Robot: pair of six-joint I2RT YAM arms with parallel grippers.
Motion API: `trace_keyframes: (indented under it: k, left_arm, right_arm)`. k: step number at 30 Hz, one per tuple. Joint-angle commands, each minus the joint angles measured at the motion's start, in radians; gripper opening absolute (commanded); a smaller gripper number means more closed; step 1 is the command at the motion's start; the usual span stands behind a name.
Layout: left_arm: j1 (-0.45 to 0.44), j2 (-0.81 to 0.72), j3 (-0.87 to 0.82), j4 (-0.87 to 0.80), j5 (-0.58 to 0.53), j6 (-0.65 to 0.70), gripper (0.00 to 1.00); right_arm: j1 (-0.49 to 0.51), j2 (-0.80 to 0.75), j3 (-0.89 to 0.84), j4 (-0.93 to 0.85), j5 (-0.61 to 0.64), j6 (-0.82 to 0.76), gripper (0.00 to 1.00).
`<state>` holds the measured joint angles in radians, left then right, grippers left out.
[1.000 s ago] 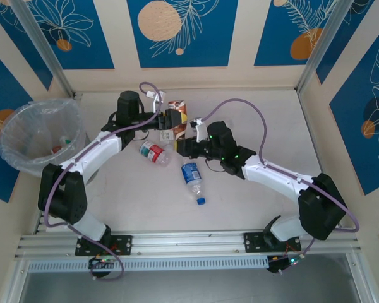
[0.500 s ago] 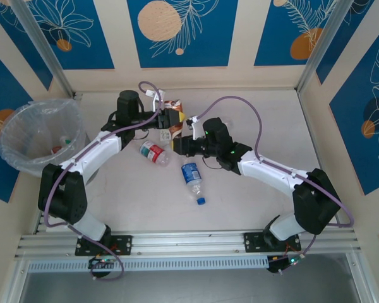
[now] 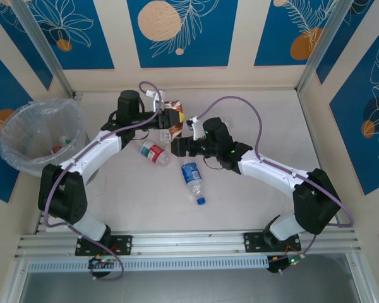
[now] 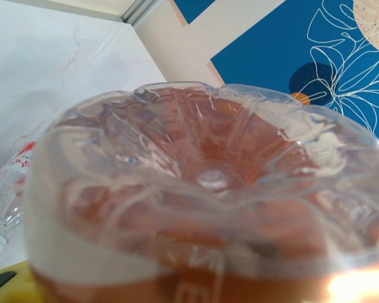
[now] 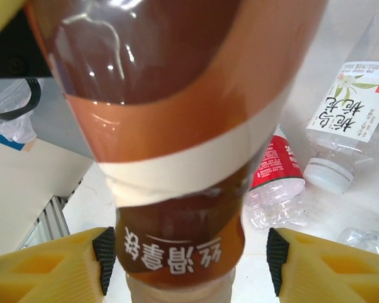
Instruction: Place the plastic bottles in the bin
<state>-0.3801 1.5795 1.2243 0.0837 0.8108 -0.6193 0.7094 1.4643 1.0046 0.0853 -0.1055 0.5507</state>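
Observation:
A clear bottle with a brown label (image 3: 176, 121) is held above the table at the back centre, and my left gripper (image 3: 170, 119) is shut on it. Its ribbed base (image 4: 208, 177) looms close in the left wrist view. My right gripper (image 3: 177, 146) is open just below it; the yellow fingers (image 5: 50, 268) stand either side of the bottle's neck end (image 5: 183, 252), with a gap at the right pad. A red-labelled bottle (image 3: 153, 152) and a blue-labelled bottle (image 3: 192, 178) lie on the table. The bin (image 3: 12, 126) stands at the far left.
The bin's bag holds some bottles (image 3: 61, 146). A white-labelled bottle with a white cap (image 5: 350, 117) lies beside the red-labelled one (image 5: 275, 170) under my left gripper. Walls close the table on three sides. Open table lies to the right and front.
My left gripper has shut on the brown-labelled bottle. My right gripper, which gripped that bottle, has opened its jaws and shifted a little to the left.

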Motion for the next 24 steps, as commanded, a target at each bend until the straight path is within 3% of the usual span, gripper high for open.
trace_keyframes:
  k: [1, 4, 7, 12, 17, 24]
  left_arm:
    - [-0.011, -0.004, 0.039, -0.018, -0.012, 0.02, 0.47]
    - [-0.012, 0.003, 0.043, -0.016, -0.013, 0.017, 0.46]
    - [-0.011, 0.008, 0.047, -0.025, -0.018, 0.02, 0.45]
    - [-0.012, 0.017, 0.052, -0.039, -0.032, 0.026, 0.44]
    - [-0.011, 0.015, 0.064, -0.075, -0.053, 0.047, 0.44]
    - [-0.01, 0.011, 0.079, -0.136, -0.076, 0.082, 0.44]
  right_arm:
    - [-0.007, -0.032, 0.007, 0.004, -0.014, -0.009, 0.75]
    - [-0.012, -0.052, -0.009, 0.006, -0.014, -0.009, 0.83]
    - [-0.016, -0.072, -0.016, -0.021, -0.011, -0.004, 1.0]
    - [-0.016, -0.126, -0.048, -0.059, 0.05, 0.002, 0.99]
    - [-0.026, -0.198, -0.139, -0.085, 0.233, 0.052, 1.0]
    - [-0.065, -0.207, -0.203, -0.153, 0.273, 0.131, 1.0]
